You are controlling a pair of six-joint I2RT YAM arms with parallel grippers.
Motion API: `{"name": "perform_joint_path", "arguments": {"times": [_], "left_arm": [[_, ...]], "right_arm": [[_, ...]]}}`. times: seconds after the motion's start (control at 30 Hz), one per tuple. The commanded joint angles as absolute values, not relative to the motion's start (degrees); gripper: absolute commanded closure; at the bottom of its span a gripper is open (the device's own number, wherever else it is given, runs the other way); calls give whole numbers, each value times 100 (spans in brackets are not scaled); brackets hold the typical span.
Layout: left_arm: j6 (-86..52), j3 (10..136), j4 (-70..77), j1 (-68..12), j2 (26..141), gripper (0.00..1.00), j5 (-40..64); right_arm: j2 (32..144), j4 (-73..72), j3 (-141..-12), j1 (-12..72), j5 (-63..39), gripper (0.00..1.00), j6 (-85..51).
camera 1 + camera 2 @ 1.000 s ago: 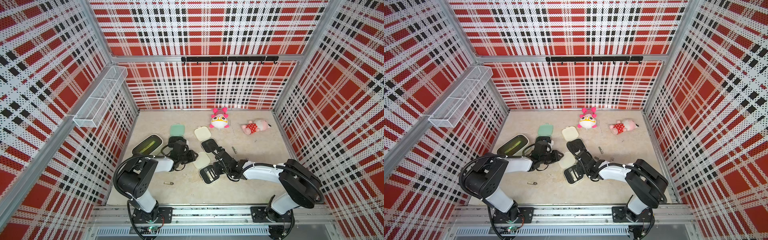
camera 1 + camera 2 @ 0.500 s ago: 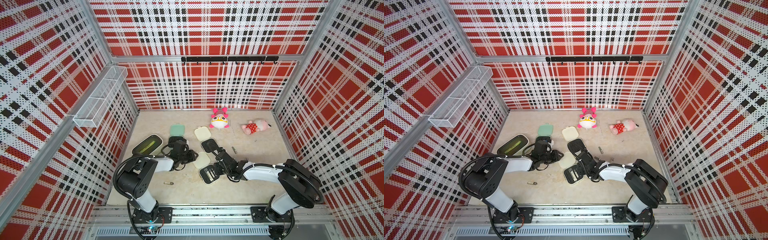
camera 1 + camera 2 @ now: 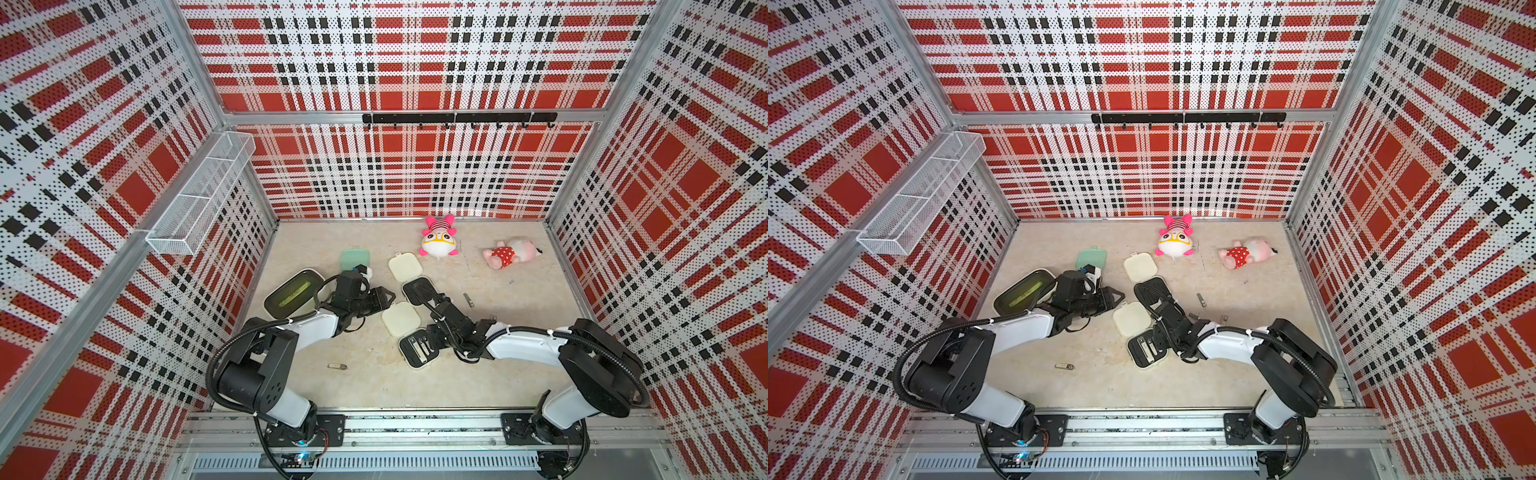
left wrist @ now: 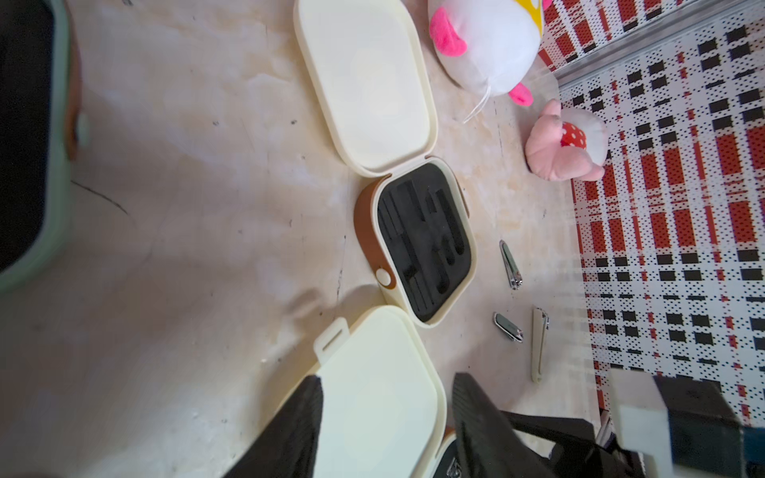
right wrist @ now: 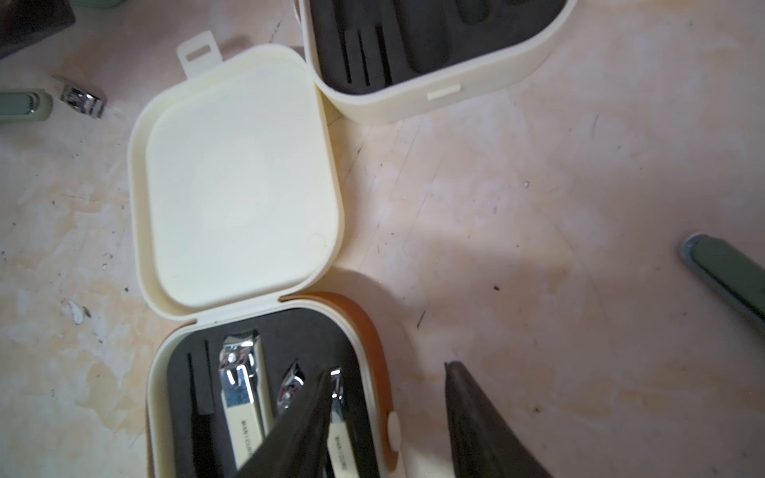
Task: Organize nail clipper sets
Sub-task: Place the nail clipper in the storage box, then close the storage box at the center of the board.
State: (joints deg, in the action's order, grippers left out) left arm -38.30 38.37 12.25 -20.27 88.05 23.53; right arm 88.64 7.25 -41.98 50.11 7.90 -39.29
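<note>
Right wrist view: hovering low over the filled cream case (image 5: 244, 198) with the right gripper (image 5: 387, 370), fingers parted, clamping nothing, one fingertip above the stowed clippers (image 5: 240, 385). Same story over that case's lid with the left gripper (image 4: 387, 377): spread, empty. Just beside that lid, the empty cream case (image 4: 422, 244); farther beyond, the mint case (image 3: 354, 259).

Plaid perforated walls (image 3: 415, 54), mottled beige floor (image 3: 374, 386)

Blurred mint green case (image 4: 25, 145), half outside the left wrist view; green-handled tool (image 5: 732, 275), partly outside the right.
</note>
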Motion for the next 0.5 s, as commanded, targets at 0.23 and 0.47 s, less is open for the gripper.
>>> {"name": "perform_joint_path", "arguments": {"times": [0.23,0.47], "left_arm": [[-3954,3296,2094,-1565,9009,41,3359],[-4094,3124,2465,-1565,9189,41,3431]], "right_arm": [[7866,1648,-3994,5360,1150,57,-4736],[7423,1699,-3286,5880,1296,64,-5517]]}}
